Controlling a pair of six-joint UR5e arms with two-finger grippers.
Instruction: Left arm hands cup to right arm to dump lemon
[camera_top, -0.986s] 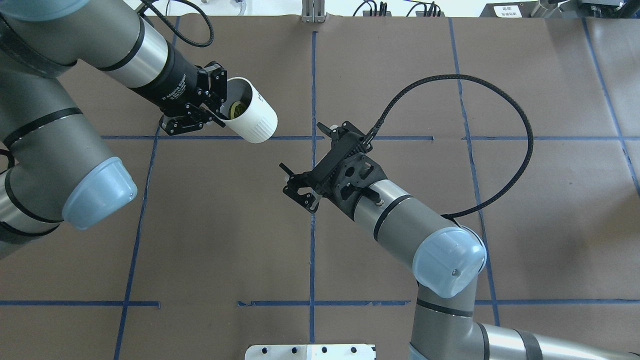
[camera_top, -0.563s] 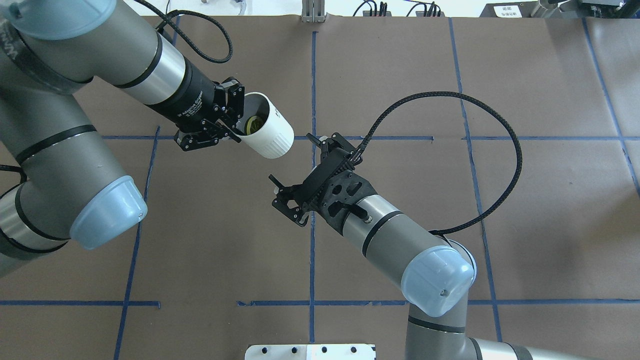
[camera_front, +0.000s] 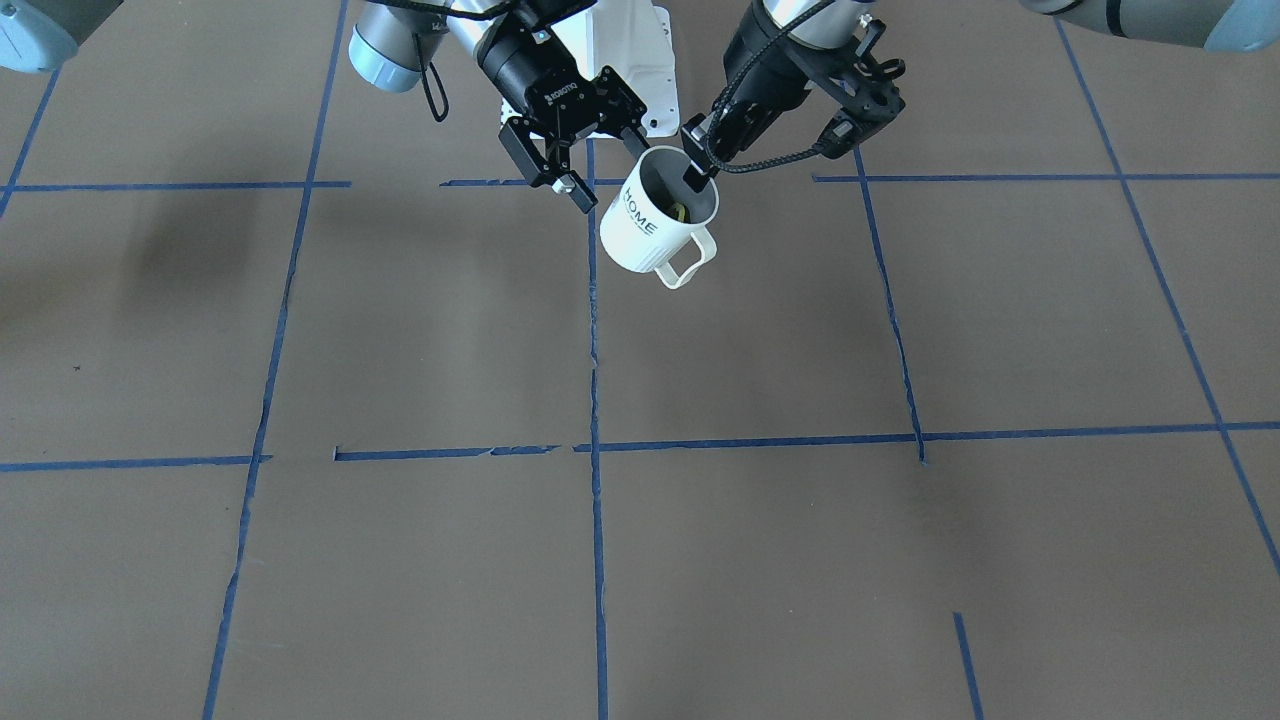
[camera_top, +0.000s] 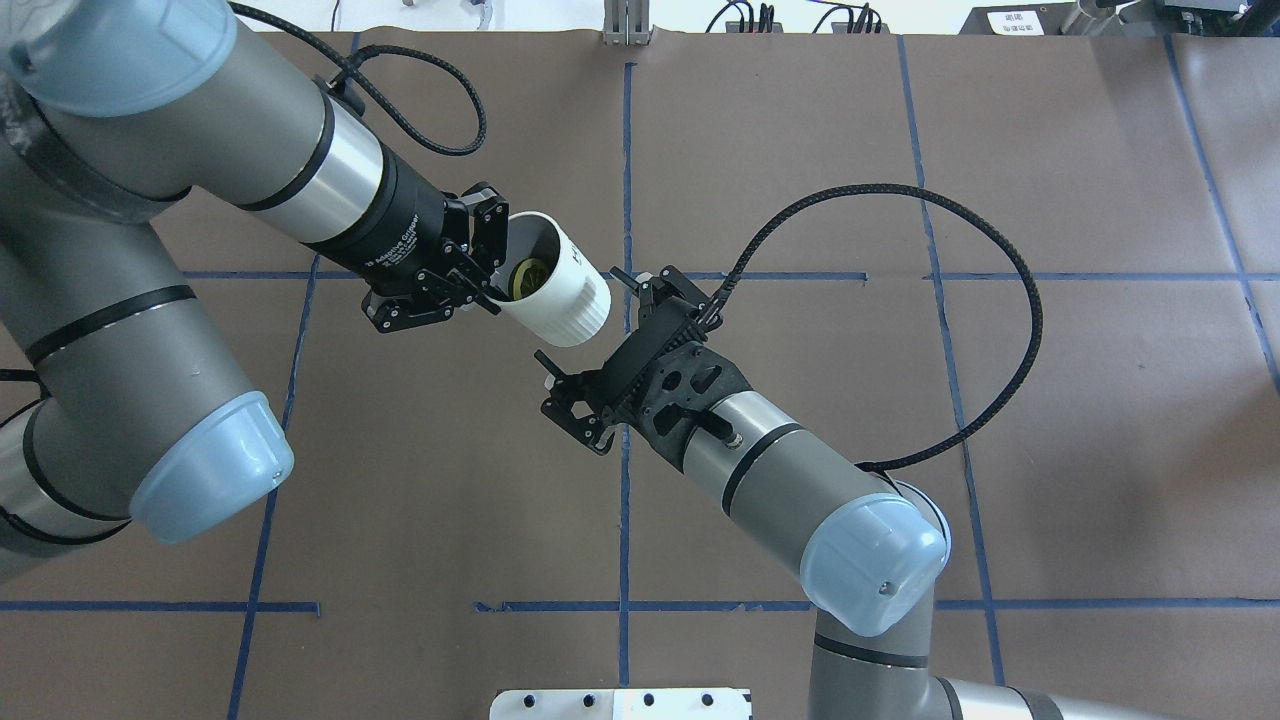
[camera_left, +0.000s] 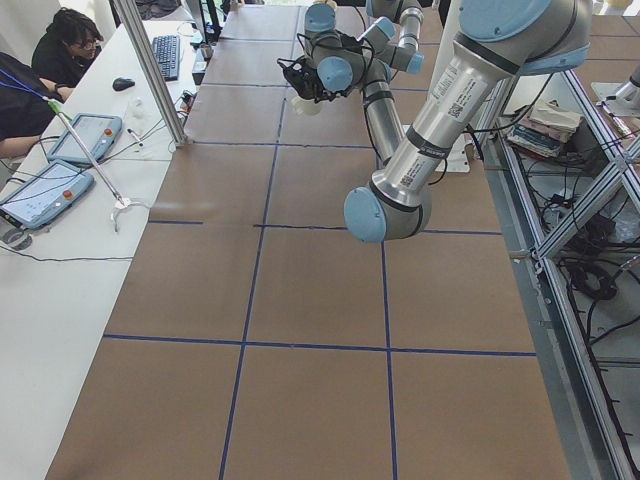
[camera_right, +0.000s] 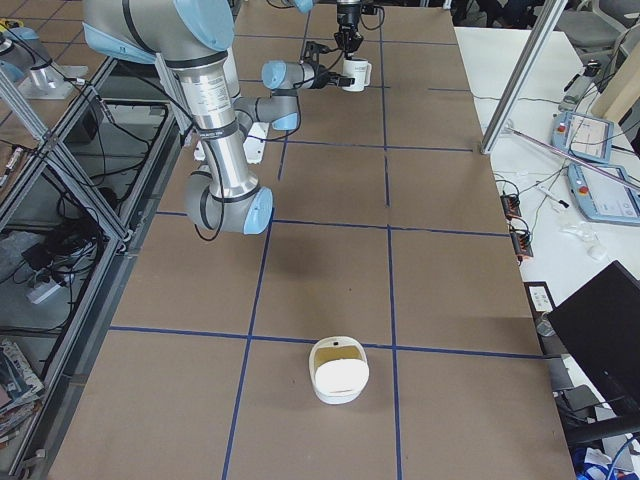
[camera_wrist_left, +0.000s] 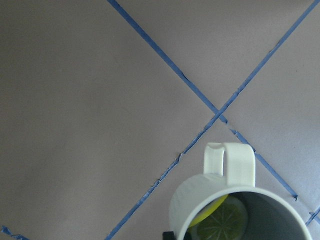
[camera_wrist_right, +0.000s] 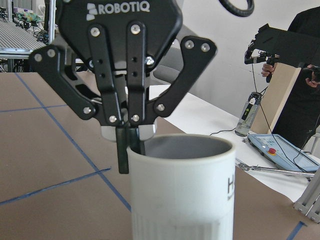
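Cup (camera_front: 638, 228): white "HOME" mug, held clear of the brown table (camera_front: 400, 330) near a crossing of blue tape (camera_front: 592, 330), roughly upright, with its handle toward the operators' side.
Lemon (camera_wrist_left: 220, 220): yellow slice lying on the cup's grey bottom.
Left gripper (camera_wrist_right: 131, 147): pinching the cup's rim, with 1 finger inside the wall and 1 outside.
Right gripper (camera_front: 602, 165): fingers spread wide, just beside the cup on the side away from the handle; no contact shows.
Step in hand: the hand-over, judged to be at the approach stage; dumping not yet begun.
Doing it well: bring the 2 right fingers around the ribbed body below the rim, clear of the handle and the left fingers. Keep the mouth level so the lemon stays in. Squeeze firmly before the left lets go, since the smooth-looking wall may slip.
Risk: a bump from a right fingertip could twist the cup in the thin rim pinch.
Bin (camera_right: 340, 372): white, well apart at the table's right end; probably the dump target.
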